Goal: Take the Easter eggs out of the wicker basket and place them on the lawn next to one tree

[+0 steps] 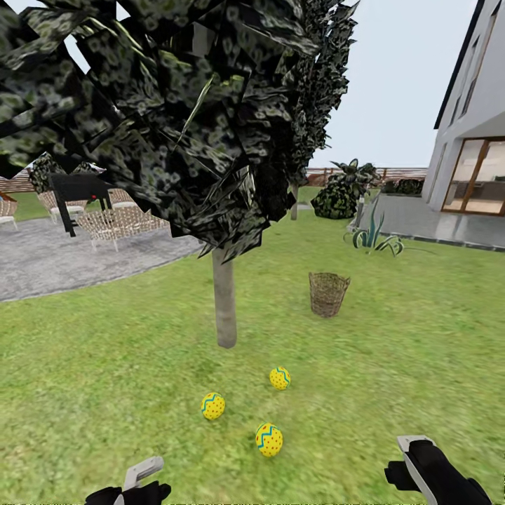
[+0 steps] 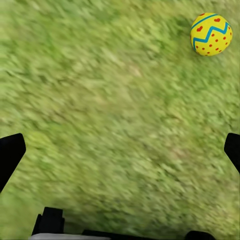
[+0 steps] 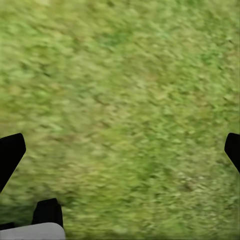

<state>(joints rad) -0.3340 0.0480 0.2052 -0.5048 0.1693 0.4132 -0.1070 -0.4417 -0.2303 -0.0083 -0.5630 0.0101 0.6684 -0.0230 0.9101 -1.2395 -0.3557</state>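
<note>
Three eggs [image 1: 269, 439] before tree [image 1: 224, 301], basket [image 1: 328, 293] right.

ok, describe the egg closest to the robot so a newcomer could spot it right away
Find the tree with the pale straight trunk at the middle of the lawn. Three yellow Easter eggs lie on the grass in front of it, well apart from the wicker basket. The one meant lies farthest from the trunk, below the other two in the head view.
</note>
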